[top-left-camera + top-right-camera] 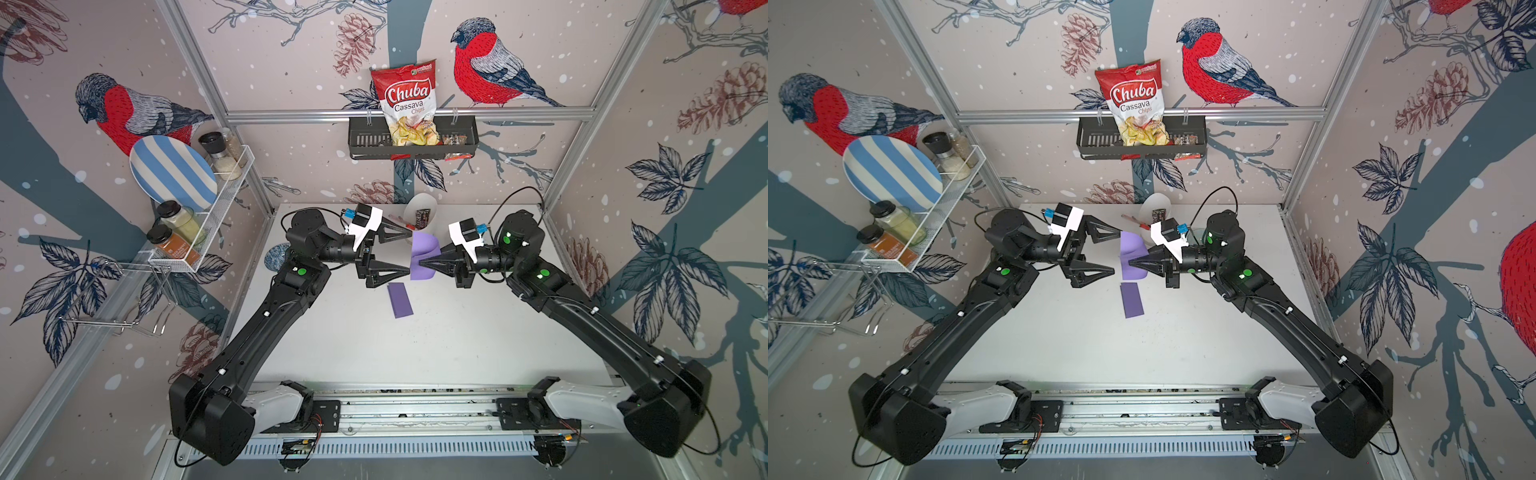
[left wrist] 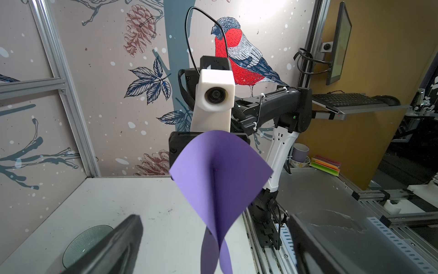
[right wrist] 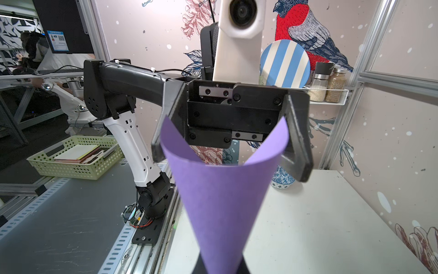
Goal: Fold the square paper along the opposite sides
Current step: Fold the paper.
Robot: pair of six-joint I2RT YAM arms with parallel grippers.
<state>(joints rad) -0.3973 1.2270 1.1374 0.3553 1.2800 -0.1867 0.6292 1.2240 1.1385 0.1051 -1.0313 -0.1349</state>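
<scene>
The right end effector (image 1: 422,264) is pressing its jaws together on the paper (image 1: 424,249), pinching one end of the purple sheet and holding it in the air above the rear middle of the surface (image 1: 457,332). In both top views the paper (image 1: 1131,253) is curling into a loose trough rather than lying flat. In the right wrist view the paper (image 3: 222,201) is narrowing to a tight point at the pinch and flaring wide toward the opposite arm. The left end effector (image 1: 409,251) is facing it with its jaws spread wide and holding nothing. In the right wrist view the left end effector (image 3: 230,161) is standing just behind the flared end, with its fingers (image 3: 296,142) flanking the sheet's two raised corners; whether they are touching the sheet is not clear. In the left wrist view the paper (image 2: 220,180) is hiding the right end effector's tips. A narrow purple strip (image 1: 400,300) is lying flat on the surface just in front of the two end effectors, apart from both. A blue patterned bowl (image 1: 276,255) is sitting by the left arm.
</scene>
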